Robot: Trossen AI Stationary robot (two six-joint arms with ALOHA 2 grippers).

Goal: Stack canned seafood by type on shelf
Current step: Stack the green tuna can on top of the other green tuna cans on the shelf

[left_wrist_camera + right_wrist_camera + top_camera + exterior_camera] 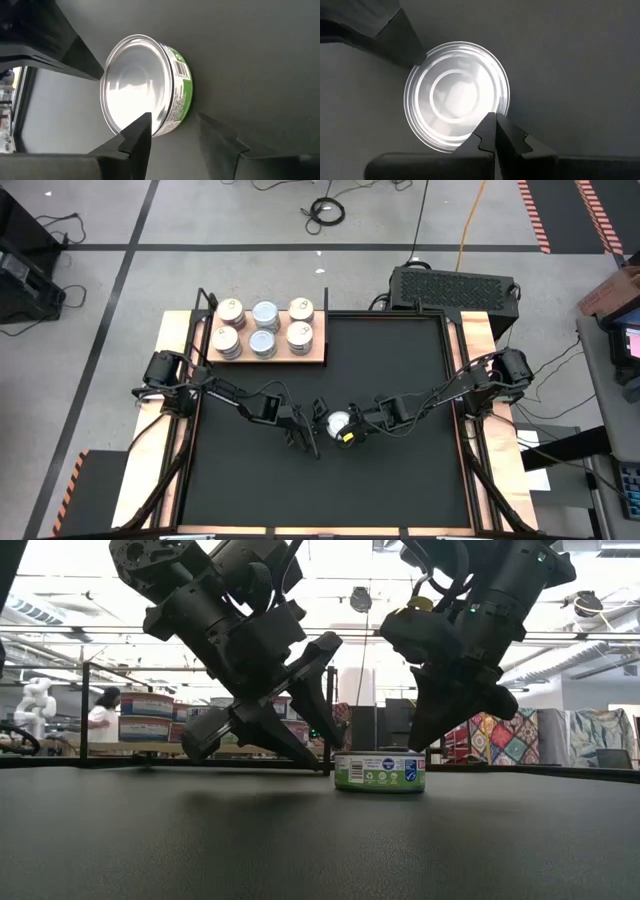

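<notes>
Shelf: wooden board (pixel 320 352) in the upper left part of the high view, at the back edge of the black mat (pixel 400 380)
Tins on shelf: six stacks or single tins in two rows of three (pixel 265 327); gold lids at both ends, silver-blue lids in the middle, so sorting by type looks largely done; how many tins are in each stack cannot be told from above
Loose tin: one short silver-topped tin with a green label (pixel 380 771) stands upright on the mat at the centre of the high view, well apart from the shelf
Left gripper: (pixel 172 142) low over the mat beside the tin, fingers apart, one fingertip (pixel 137 131) in front of the tin's rim, the other clear of it; nothing held
Right gripper: (pixel 494 131) directly above the tin's edge, fingers pressed together, holding nothing; whether the tips touch the lid cannot be told
Done: most tins appear placed on the shelf
Left to do: as judged, the last tin must be gripped, carried to the upper left and set on the matching stack
Risk: the tin is short, so a grip may slip off its rim
</notes>
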